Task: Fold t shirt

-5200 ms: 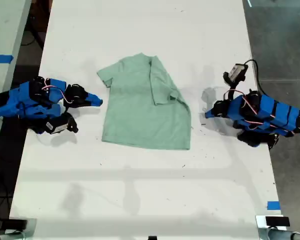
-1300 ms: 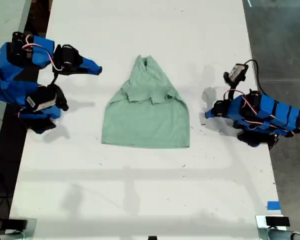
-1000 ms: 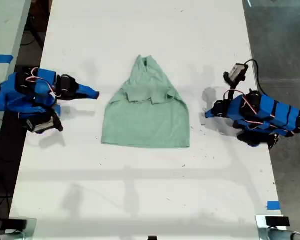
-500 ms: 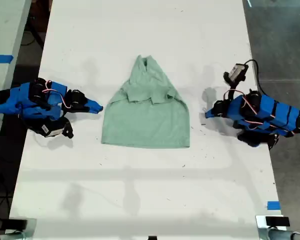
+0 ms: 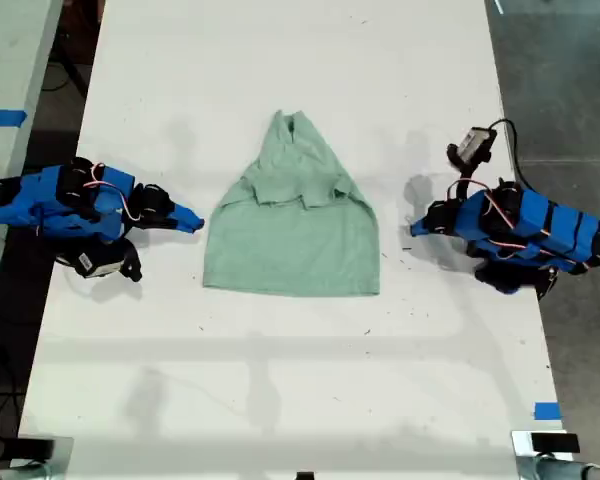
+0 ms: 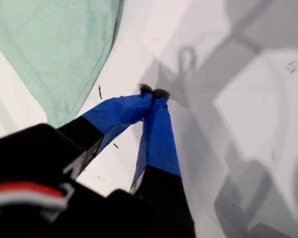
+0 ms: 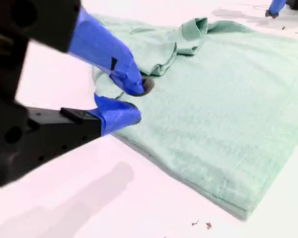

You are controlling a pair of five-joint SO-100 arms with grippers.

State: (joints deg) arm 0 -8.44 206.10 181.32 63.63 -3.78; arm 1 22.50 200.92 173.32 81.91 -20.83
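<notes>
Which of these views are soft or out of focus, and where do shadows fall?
Exterior view: sharp, evenly lit, faint shadows on the table. First wrist view: my first end effector blurs toward the lens; overlapping grey shadows beyond. Second wrist view: black housing soft, t shirt weave crisp.

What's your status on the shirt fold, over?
My first gripper shut, empty, clear of the t shirt. My second gripper at its edge, jaws slightly apart, holding nothing. Both sleeves folded in. Nothing in the way.

No readable text, labels, brands or numbers anywhere here: nothing legible on the arms, the cloth or the white surface (image 5: 280,380).
</notes>
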